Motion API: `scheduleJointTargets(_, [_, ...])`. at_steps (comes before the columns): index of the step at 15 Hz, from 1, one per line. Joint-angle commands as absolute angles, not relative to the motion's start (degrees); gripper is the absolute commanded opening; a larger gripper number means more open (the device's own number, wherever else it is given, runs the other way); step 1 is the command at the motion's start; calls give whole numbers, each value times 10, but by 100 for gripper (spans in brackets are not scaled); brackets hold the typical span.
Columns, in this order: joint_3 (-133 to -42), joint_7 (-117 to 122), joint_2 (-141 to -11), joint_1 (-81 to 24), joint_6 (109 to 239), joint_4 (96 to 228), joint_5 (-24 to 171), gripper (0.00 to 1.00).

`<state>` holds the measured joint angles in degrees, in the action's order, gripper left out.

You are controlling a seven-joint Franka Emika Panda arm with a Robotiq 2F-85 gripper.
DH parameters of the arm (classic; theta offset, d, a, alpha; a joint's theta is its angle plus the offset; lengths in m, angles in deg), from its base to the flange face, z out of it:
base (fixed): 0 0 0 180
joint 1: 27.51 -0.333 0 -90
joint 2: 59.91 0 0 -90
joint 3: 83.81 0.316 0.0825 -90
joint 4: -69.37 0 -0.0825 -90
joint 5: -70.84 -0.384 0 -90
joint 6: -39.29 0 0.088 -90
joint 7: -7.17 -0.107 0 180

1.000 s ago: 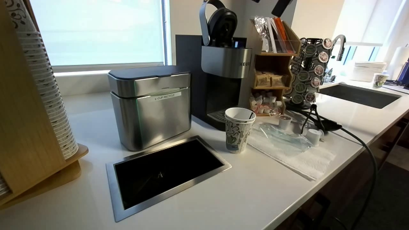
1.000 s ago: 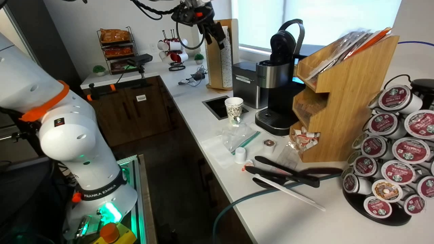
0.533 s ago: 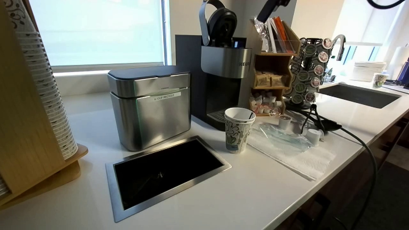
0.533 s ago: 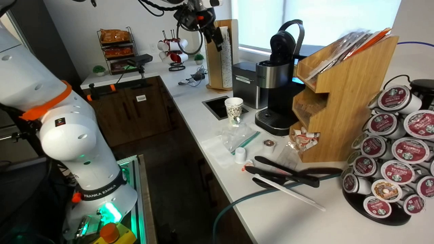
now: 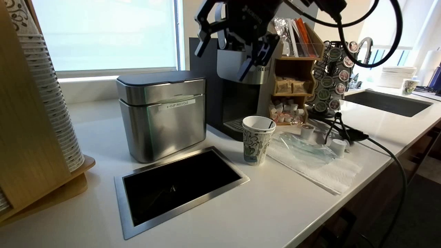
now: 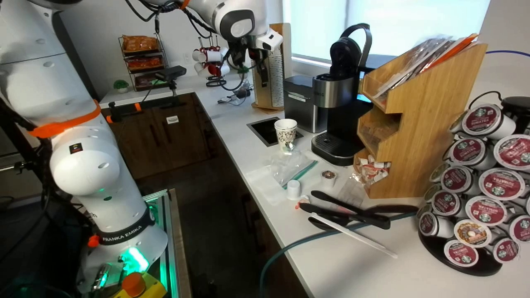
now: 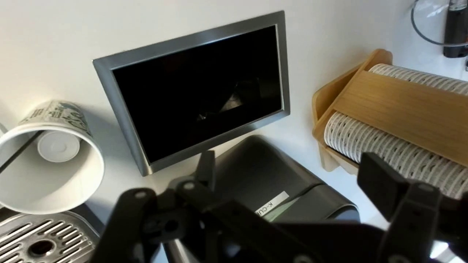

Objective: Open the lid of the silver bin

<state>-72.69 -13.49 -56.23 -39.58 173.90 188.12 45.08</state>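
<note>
The silver bin stands on the counter beside the coffee machine, its dark grey lid shut on top. The bin and lid also show in an exterior view. In the wrist view the bin lies between my fingers. Its label is partly covered by the gripper, and only a corner of the lid shows. My gripper is open and empty, higher than the lid and apart from it. The gripper also shows in an exterior view and in the wrist view.
The coffee machine stands right beside the bin. A framed counter opening lies in front of it. Stacked paper cups stand near the opening's corner. A wooden cup holder is on the bin's far side.
My gripper has come down and, in an exterior view, moved left at the top edge, partly into view before the coffee machine. The arm has shifted and its wrist is tilted further down. The lid is unchanged.
</note>
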Motion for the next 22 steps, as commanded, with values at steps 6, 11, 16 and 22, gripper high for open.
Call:
scheduleJointTargets(6, [-724, -130, -561, -397, 1749, 1875, 425, 100])
scheduleJointTargets(11, [-709, -165, -564, -412, 1852, 1903, 284, 100])
scheduleJointTargets(16, [-672, -324, -589, -426, 2008, 1930, 311, 100])
scheduleJointTargets(22, [-674, -457, -617, -426, 2066, 1962, 409, 100])
